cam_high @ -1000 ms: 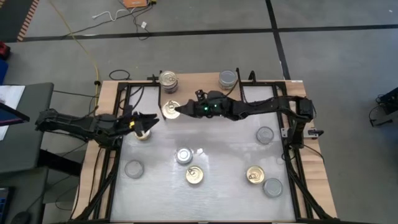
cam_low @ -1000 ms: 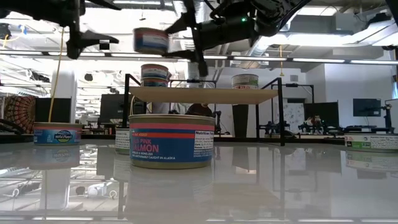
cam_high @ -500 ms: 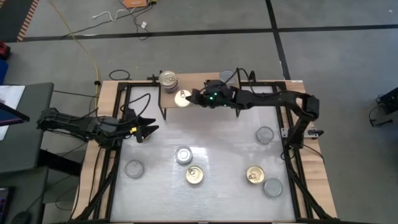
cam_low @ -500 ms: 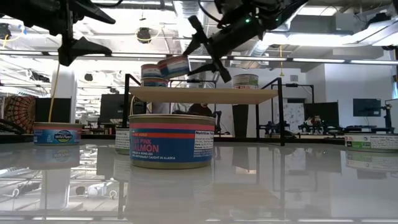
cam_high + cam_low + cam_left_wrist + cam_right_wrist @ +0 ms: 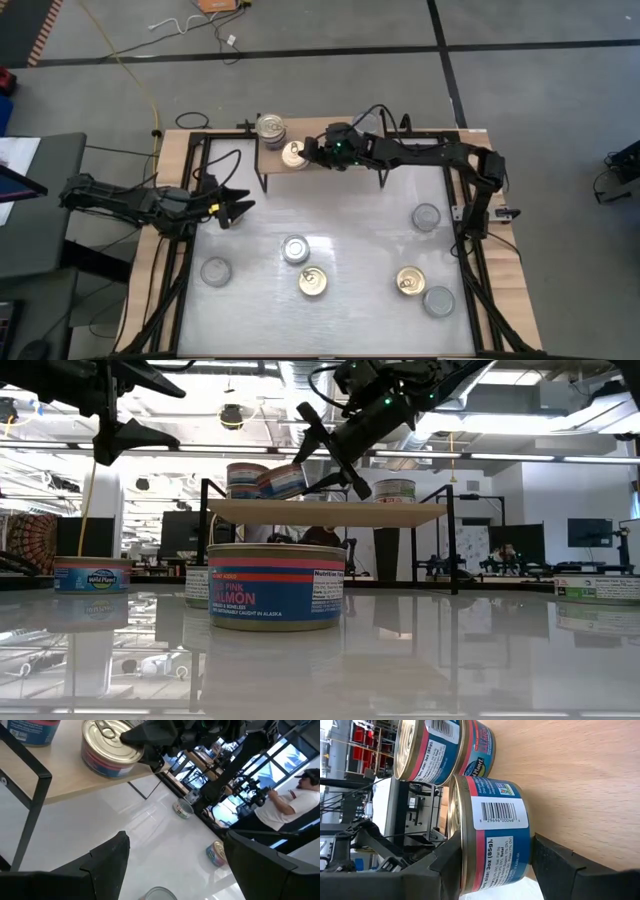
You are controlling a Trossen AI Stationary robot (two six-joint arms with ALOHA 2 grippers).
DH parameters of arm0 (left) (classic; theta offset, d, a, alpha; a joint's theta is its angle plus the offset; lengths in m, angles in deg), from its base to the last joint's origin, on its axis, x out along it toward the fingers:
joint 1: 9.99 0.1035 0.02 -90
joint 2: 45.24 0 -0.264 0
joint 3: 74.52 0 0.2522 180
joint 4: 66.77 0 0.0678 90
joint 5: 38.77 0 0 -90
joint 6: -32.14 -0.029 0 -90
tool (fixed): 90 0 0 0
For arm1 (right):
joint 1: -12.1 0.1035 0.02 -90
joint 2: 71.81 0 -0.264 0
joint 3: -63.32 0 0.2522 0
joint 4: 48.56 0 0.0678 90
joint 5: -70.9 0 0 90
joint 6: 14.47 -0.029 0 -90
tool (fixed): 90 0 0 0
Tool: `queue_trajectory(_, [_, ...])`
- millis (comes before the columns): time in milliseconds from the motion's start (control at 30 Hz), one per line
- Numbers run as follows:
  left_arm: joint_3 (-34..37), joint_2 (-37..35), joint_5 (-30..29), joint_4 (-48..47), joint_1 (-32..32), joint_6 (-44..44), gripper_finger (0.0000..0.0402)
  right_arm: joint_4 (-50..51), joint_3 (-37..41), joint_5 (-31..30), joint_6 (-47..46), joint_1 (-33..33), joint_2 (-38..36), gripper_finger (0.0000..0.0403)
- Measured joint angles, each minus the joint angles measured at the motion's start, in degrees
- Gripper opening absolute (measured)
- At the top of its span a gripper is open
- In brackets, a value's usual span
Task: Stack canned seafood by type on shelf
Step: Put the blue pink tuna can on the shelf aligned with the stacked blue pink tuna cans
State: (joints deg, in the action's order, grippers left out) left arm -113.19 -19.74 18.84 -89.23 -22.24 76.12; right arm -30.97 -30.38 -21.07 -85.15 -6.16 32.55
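My right gripper [image 5: 308, 154] is shut on a gold-lidded, blue-and-red can [image 5: 293, 155] over the left part of the light-wood shelf [image 5: 330, 170]. That can sits close beside a stack of two like cans [image 5: 270, 128] standing on the board. A silver-lidded can [image 5: 395, 490] stands on the shelf's right part. My left gripper [image 5: 235, 208] hovers open near the table's left edge, above a can [image 5: 160, 895] on the tabletop, touching nothing. My right gripper pinches the can across its height. One finger [image 5: 440, 865] lies on the gold lid side [image 5: 456, 827], the other [image 5: 560, 865] under the base [image 5: 529, 832]. The fingers slant down from the table's right. The can [image 5: 283, 481] is tilted just over the board; whether its low edge rests there I cannot tell.
Loose cans stand on the white tabletop: silver ones [image 5: 215, 270], [image 5: 295, 249], [image 5: 426, 216], [image 5: 438, 300] and gold ones [image 5: 313, 283], [image 5: 410, 281]. A large pink salmon can [image 5: 275, 587] is nearest the low camera. Black frame rails [image 5: 190, 190] run along the table's sides.
My right gripper has carried the can toward the far edge and down, from high above the table to just over the shelf board beside the stack. The can, level a second ago, is now tilted. The gripper has stayed shut on it.
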Motion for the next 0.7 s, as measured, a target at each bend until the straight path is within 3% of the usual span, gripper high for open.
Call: queue_trajectory(700, [0.00,0.00,-2.46,0.01,0.00,0.33,0.0309,-0.99,0.07,-4.16,-1.73,-0.36,0.00,0.0230])
